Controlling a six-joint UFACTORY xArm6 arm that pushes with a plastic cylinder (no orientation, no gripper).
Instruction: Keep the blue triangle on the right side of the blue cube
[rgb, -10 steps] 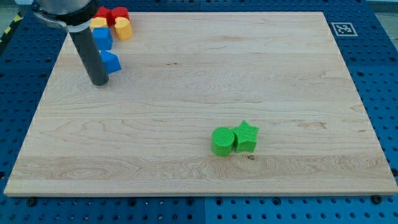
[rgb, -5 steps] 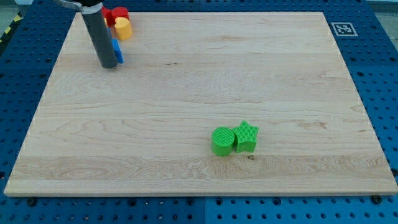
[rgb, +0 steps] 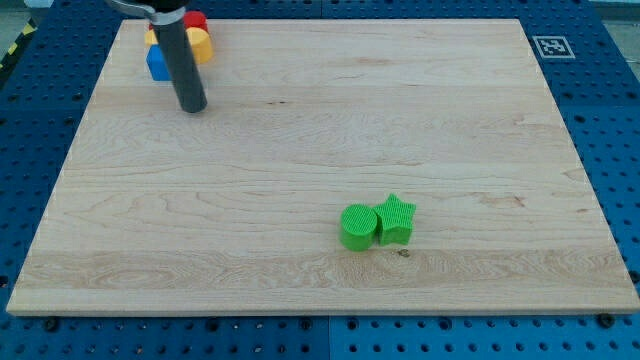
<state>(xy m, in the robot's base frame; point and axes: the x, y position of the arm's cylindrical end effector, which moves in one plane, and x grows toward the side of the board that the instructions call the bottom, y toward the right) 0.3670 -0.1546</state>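
The blue cube sits near the board's top left corner, just left of my rod. My tip rests on the board below and to the right of the cube. The blue triangle does not show; the rod covers the spot right of the cube where it last showed. A yellow block and a red block peek out right of the rod, and another yellow block sits above the cube.
A green cylinder and a green star touch each other at the lower middle of the wooden board. A marker tag lies past the top right corner.
My rod has moved to the right and up the view. The blue cube has come out on its left. The blue triangle, seen right of the rod before, is now hidden.
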